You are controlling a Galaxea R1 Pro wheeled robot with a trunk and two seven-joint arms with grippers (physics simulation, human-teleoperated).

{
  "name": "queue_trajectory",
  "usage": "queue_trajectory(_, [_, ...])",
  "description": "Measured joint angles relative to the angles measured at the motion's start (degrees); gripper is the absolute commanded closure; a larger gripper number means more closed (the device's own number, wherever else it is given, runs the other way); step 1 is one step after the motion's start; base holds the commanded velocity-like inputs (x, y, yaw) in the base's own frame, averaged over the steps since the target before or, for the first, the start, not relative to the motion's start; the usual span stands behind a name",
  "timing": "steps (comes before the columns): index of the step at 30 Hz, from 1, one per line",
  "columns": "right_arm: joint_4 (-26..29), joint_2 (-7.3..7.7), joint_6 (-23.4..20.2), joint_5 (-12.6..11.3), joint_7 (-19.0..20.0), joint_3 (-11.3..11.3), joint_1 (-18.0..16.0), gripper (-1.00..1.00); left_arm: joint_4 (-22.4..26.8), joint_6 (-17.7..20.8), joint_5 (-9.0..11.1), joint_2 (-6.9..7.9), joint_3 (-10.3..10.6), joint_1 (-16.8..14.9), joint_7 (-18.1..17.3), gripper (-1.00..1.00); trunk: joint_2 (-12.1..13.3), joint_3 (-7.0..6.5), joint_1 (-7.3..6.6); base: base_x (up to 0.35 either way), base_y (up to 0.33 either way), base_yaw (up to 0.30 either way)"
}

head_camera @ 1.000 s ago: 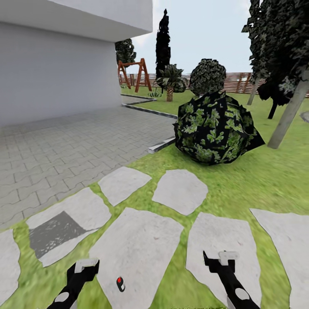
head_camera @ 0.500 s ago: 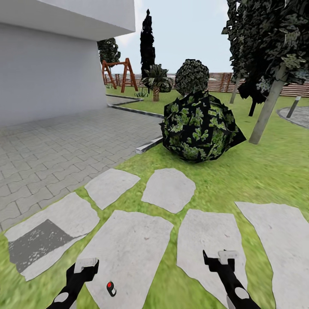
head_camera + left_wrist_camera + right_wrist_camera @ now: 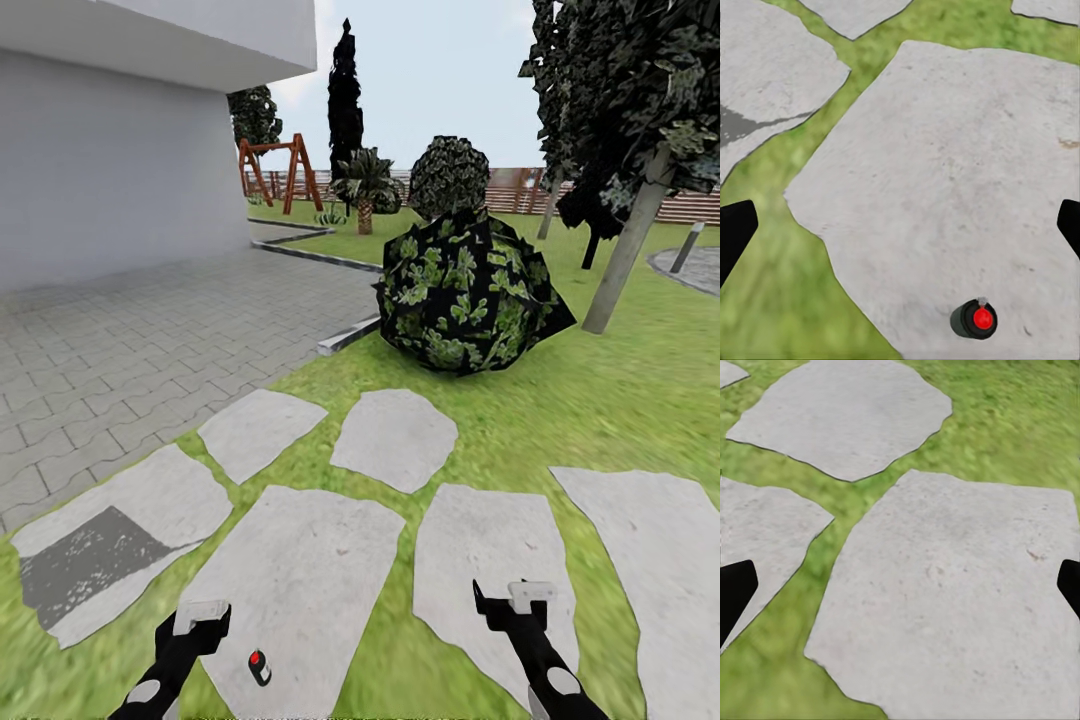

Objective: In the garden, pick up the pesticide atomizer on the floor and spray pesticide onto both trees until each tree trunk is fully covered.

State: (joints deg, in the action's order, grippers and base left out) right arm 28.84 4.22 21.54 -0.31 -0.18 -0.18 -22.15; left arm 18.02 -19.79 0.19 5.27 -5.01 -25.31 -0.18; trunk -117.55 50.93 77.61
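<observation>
The pesticide atomizer (image 3: 259,667) is a small dark canister with a red top. It lies on a grey stepping stone (image 3: 300,580) near the view's lower edge, just right of my left gripper (image 3: 200,614). In the left wrist view the atomizer (image 3: 974,319) sits below the open gripper (image 3: 900,232), apart from both fingers. My right gripper (image 3: 522,600) hangs open over another stone (image 3: 945,585) with nothing in it. A pale grey leaning trunk (image 3: 625,250) under a dark crown stands on the lawn at right; I cannot tell whether it is one of the task's trees.
A broad-leaved dark bush (image 3: 465,295) stands ahead on the grass. Grey paving (image 3: 150,340) and a white house wall (image 3: 110,160) lie to the left. A brown slat fence (image 3: 690,205), a swing frame (image 3: 275,170) and thin dark trees (image 3: 345,95) stand far back.
The whole picture slid left between one second and half a second ago, so the camera turned right; since then it has barely shifted. Both arms and the atomizer keep their places.
</observation>
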Motion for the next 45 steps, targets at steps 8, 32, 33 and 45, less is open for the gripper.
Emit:
queue_trajectory(8, [2.26, 0.00, -0.17, -0.04, -0.08, -0.14, 0.00, -1.00, 0.00, 0.43, -0.09, 0.00, 0.00, -0.45, 0.00, -1.00, -3.21, 1.99, 1.76, 0.000, 0.000, 0.125])
queue_trajectory(32, [9.83, 0.17, -8.17, 0.02, 0.00, -5.23, -0.09, -1.00, -0.43, 0.20, -0.27, -0.35, 0.70, -0.45, 0.00, -1.00, -9.64, 6.62, 5.28, 0.000, 0.000, 0.023])
queue_trajectory(33, [9.83, 0.17, -8.18, 0.02, 0.00, -5.22, -0.09, -1.00, -0.43, 0.20, -0.27, -0.37, 0.70, -0.45, 0.00, -1.00, -9.64, 6.63, 5.28, -0.027, -0.044, -0.034])
queue_trajectory(45, [9.82, 0.17, -8.18, 0.21, 0.25, -5.14, -0.08, -1.00, -0.13, 0.10, -0.27, -0.35, 0.70, -0.45, 0.00, -1.00, -9.64, 6.79, 5.28, -0.115, -0.119, -0.058])
